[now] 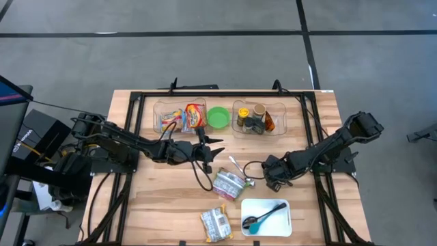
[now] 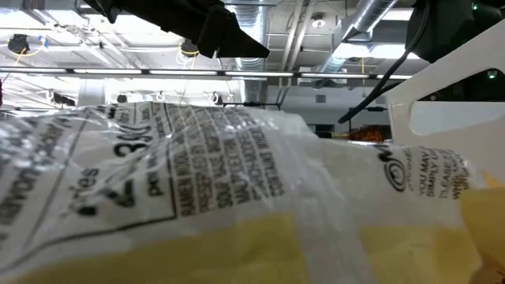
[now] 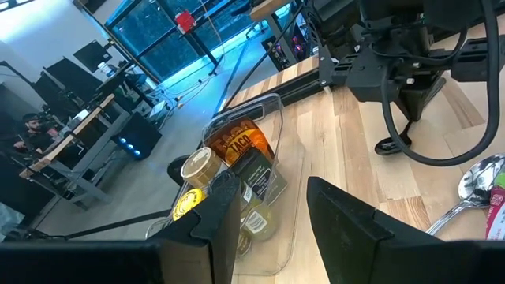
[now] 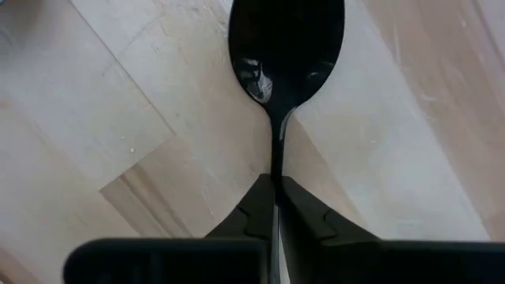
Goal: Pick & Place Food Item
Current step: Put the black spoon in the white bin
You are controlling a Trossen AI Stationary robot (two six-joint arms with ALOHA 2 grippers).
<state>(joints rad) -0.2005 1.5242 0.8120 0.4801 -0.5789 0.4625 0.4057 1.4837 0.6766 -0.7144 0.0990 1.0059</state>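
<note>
A silver food pouch [image 1: 229,183] lies flat at the table's middle. A yellow noodle packet [image 1: 216,223] lies by the near edge and fills the low view [image 2: 237,181]. My left gripper [image 1: 210,152] is open and empty above the table, left of the pouch; its own view [image 3: 272,213] looks toward the jar bin. My right gripper [image 1: 270,180] is right of the pouch, pointing down at the wood, and is shut on a spoon with a dark glossy bowl [image 4: 286,39]. My right gripper pinches the spoon's thin handle [image 4: 278,170] between its two fingertips, just behind the bowl. The fingers lie along the handle and the bowl sticks out beyond them over the wood. Whether the spoon rests on the table, I cannot tell.
At the far side stand a clear bin of snack packets [image 1: 179,116], a green bowl [image 1: 218,117] and a clear bin of jars and bottles [image 1: 258,118]. A white tray [image 1: 273,225] with a black utensil sits near the front. A shiny spoon [image 1: 239,169] shows beside the pouch.
</note>
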